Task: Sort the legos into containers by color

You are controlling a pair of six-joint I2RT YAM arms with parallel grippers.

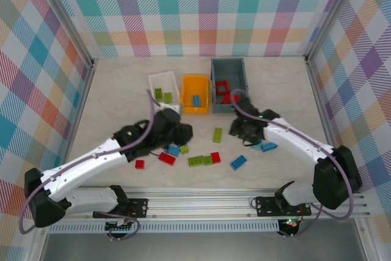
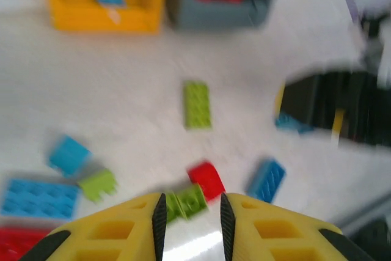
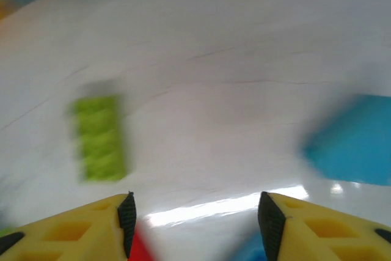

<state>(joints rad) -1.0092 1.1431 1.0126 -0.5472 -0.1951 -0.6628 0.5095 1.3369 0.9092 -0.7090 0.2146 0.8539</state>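
Loose legos lie on the table: a green brick (image 1: 217, 134), a green pair (image 1: 200, 161), red bricks (image 1: 167, 158) (image 1: 215, 158) and blue bricks (image 1: 238, 162) (image 1: 264, 146). The white bin (image 1: 173, 78) holds green pieces, the orange bin (image 1: 195, 109) a blue one, the grey bin (image 1: 239, 65) red ones. My left gripper (image 1: 183, 132) (image 2: 192, 198) hovers over the pile, jaws narrowly apart. A green brick (image 2: 186, 203) on the table shows just past its tips, beside a red brick (image 2: 206, 178). My right gripper (image 1: 239, 128) (image 3: 196, 197) stands open and holds nothing, near a green brick (image 3: 99, 137) and a blue brick (image 3: 354, 151).
Checkered walls enclose the table on three sides. The right arm's dark wrist (image 2: 333, 105) shows at the right of the left wrist view. More blue bricks (image 2: 36, 197) (image 2: 67, 154) and a small green piece (image 2: 98, 184) lie to the left gripper's left.
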